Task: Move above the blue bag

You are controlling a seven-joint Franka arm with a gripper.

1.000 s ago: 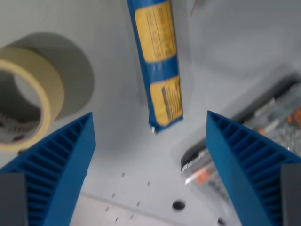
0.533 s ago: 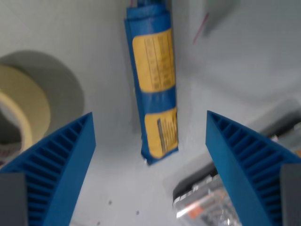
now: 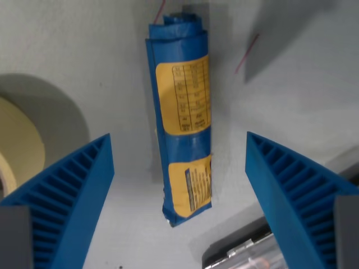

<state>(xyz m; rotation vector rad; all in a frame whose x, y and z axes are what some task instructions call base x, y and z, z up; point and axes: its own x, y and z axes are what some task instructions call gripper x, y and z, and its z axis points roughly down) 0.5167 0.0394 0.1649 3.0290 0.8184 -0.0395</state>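
Observation:
The blue bag [image 3: 180, 117] is a rolled blue plastic roll with two yellow printed labels. It lies lengthwise on the pale grey table [image 3: 291, 101], running from the top centre down to well below the middle of the wrist view. My gripper [image 3: 179, 179] is open and empty, hovering above the table. Its two blue ribbed fingers [image 3: 61, 207] stand at the view's left and right, and the lower end of the bag lies between them.
A roll of beige tape [image 3: 19, 148] sits at the wrist view's left edge, partly cut off. A clear plastic package with a dark edge [image 3: 247, 259] shows at the bottom right. A thin red thread [image 3: 247, 53] lies on the table at the upper right.
The camera has moved forward along the bag: the bag sits lower in the view and its far end now shows. The tape and the plastic package have slid toward the edges.

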